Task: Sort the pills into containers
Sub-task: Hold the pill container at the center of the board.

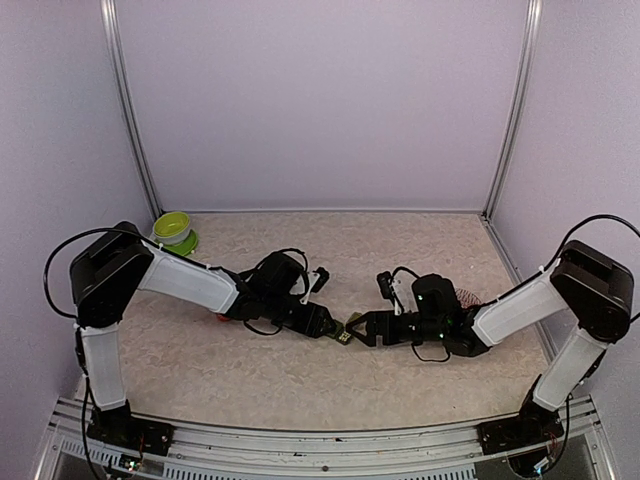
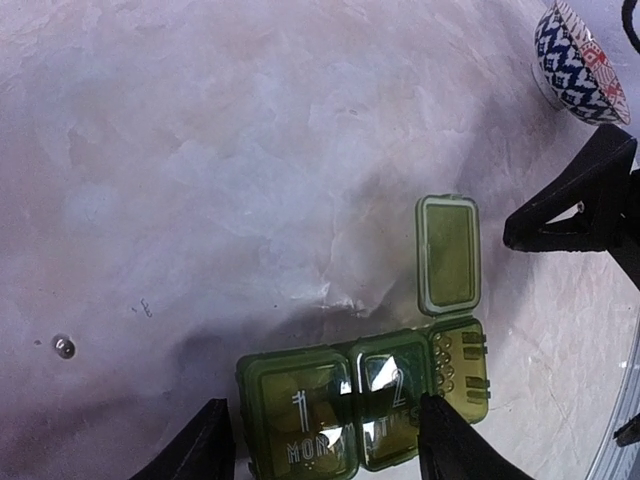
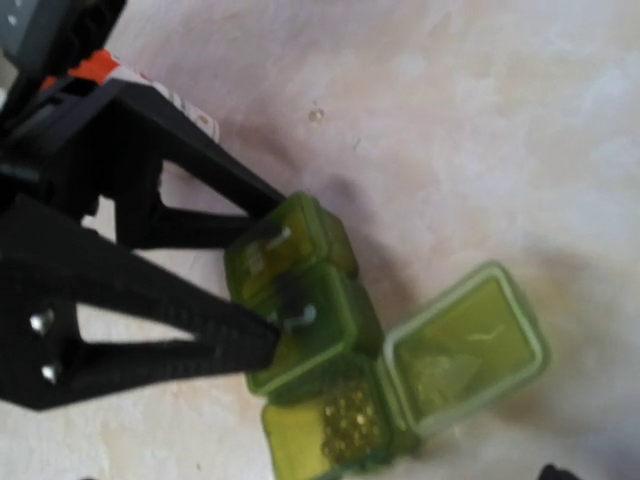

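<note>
The containers (image 2: 300, 420) sit on the table (image 1: 420, 250). The left gripper (image 2: 322, 403) straddles their two closed boxes, fingers touching them; I cannot tell whether it pinches. The third box's lid (image 2: 447, 252) lies open, with pills (image 3: 345, 418) inside. Just beside the containers, the right gripper (image 1: 360, 328) is spread and empty.

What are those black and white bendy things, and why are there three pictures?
They are two robot arms that pinch things. One picture looks down from above; the other two come from cameras on each wrist. On the table sit a lime-green bowl, a patterned bowl and three joined green pill boxes. One box is open, with small pills inside. The left gripper has its fingers either side of the two shut boxes; I cannot tell if it squeezes. The right gripper is open, holding nothing.
</note>
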Tool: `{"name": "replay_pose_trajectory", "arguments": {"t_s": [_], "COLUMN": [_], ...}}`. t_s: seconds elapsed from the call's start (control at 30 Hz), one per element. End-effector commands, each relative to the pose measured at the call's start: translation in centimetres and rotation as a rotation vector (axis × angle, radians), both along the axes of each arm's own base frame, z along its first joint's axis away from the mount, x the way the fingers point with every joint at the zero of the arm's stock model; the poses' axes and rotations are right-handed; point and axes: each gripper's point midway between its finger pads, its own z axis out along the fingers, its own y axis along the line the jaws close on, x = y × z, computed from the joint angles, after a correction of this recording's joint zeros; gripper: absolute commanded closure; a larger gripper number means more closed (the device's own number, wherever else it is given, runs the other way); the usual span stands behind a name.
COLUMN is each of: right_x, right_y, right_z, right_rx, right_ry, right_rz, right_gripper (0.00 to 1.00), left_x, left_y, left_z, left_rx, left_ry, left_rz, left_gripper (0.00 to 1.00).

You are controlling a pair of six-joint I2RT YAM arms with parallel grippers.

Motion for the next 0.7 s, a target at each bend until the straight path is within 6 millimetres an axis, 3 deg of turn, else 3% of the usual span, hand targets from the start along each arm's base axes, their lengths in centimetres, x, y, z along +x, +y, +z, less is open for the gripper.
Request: {"name": "replay_pose_trajectory", "arguments": {"t_s": [0.0, 0.17, 0.5, 0.67], "right_x": [1.0, 1.1, 1.6, 1.6], "right_y": [0.9, 1.5, 1.7, 2.1], "right_z": [0.6, 0.1, 0.0, 1.3], "right_rx": [0.032, 0.043, 0.081, 0.136], "right_ry": [-0.028, -0.022, -0.045, -0.105], "right_rz": [0.025, 0.043, 0.056, 0.095], "right_gripper": [0.07, 0.07, 0.06, 0.06], "left_x": [0.8, 0.8, 0.4, 0.1], "left_y": [-0.7, -0.5, -0.5, -0.3], "left_z": [0.1, -0.3, -1.1, -2.1], "left_rx": [-0.021, -0.019, -0.018, -0.003], "left_ry": [-0.018, -0.010, 0.015, 0.036], "left_rz": [-0.018, -0.014, -0.027, -0.026], "left_gripper": [0.42, 0.51, 0.52, 0.52]}}
